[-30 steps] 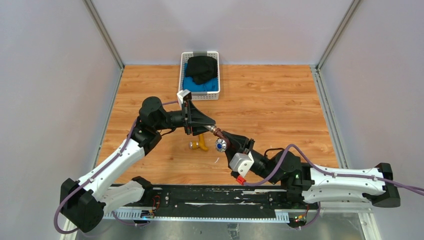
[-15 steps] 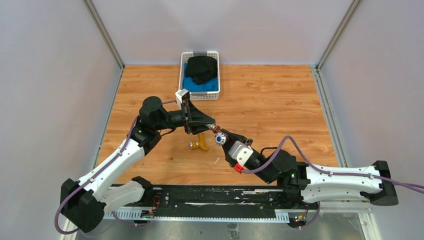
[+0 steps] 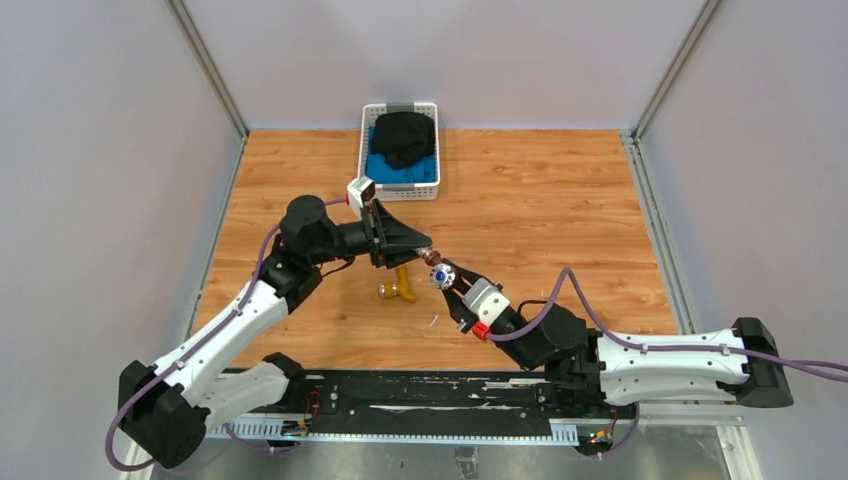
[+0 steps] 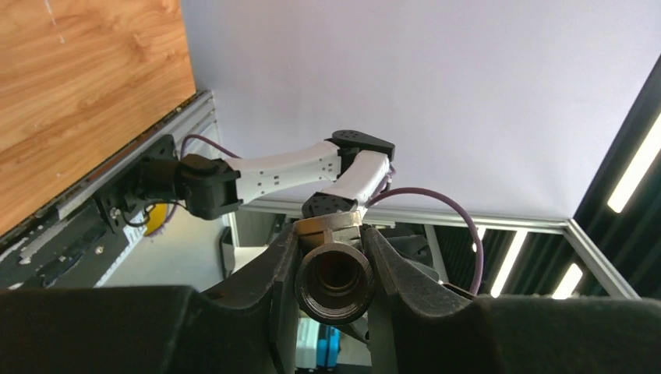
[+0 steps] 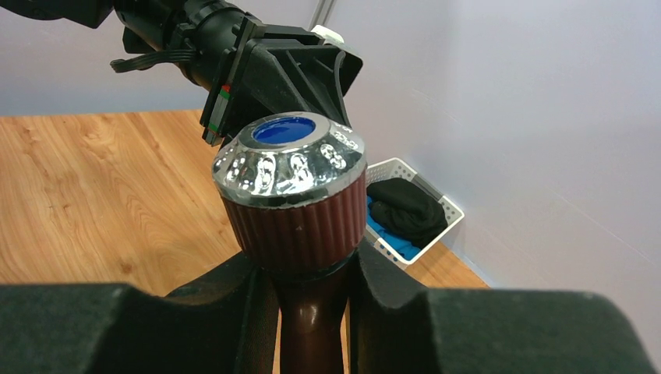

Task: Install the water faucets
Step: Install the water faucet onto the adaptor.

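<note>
- The dark reddish-brown faucet [image 5: 292, 195] is off the table, raised above the middle of it. Its brown stem is wedged between the right gripper's [image 5: 308, 269] two fingers [image 5: 234, 292], which grasp it just below the round knob.
- The right wrist view alone shows the knob close up: a blue disc on top, a shiny silvery rim and a ribbed brown skirt.
- Just beyond the knob, the left gripper [image 4: 335, 265] meets the faucet's far end. Its fingers [image 4: 269, 273] are clenched on a dark hollow metal fitting [image 4: 335, 274].
- Only the left wrist view shows the fitting's open bore. Whether the fitting and the faucet are joined cannot be told.
- Only the top view shows the brass-yellow faucet [image 3: 399, 289]. It lies free on the wooden table [image 3: 540, 200], just beside and below the left gripper, touched by neither.
- At the far edge stands a white basket [image 3: 363, 160] holding black and blue cloth.
</note>
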Action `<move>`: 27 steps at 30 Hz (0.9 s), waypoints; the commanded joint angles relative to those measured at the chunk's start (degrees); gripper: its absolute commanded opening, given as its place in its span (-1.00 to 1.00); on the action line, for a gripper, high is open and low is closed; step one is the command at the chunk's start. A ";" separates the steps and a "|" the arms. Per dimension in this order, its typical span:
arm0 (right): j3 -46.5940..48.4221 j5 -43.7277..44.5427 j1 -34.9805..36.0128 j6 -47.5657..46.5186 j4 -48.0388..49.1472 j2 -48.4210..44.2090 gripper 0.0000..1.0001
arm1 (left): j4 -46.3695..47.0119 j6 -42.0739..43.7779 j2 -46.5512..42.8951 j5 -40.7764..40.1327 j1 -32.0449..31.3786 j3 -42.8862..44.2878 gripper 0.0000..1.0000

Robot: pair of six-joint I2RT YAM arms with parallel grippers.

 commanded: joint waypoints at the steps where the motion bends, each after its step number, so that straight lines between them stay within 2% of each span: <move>1: -5.19 -0.23 0.36 3.99 12.57 1.14 -1.00 | 8.35 5.53 -3.48 -4.84 -0.90 1.42 -1.00; 11: -9.57 -1.16 0.35 5.16 26.03 7.92 -1.00 | 8.17 13.85 -9.15 -15.58 -1.12 -2.37 -1.00; 16: -12.09 -1.70 0.35 3.55 40.55 13.67 -1.00 | 8.26 18.02 -10.92 -20.22 -2.43 -2.82 -1.00; 19: -12.05 -1.57 0.36 5.29 45.25 16.59 -1.00 | 8.85 19.89 -11.96 -22.51 -3.72 -3.33 -1.00; 23: -13.12 -1.88 0.28 9.60 54.21 20.88 -1.00 | 14.25 17.82 -13.13 -24.52 -3.95 -5.80 -1.00; 27: -13.53 -4.18 -0.72 16.80 54.91 21.03 -1.00 | 20.14 15.10 -12.31 -23.40 -3.92 -7.37 -1.00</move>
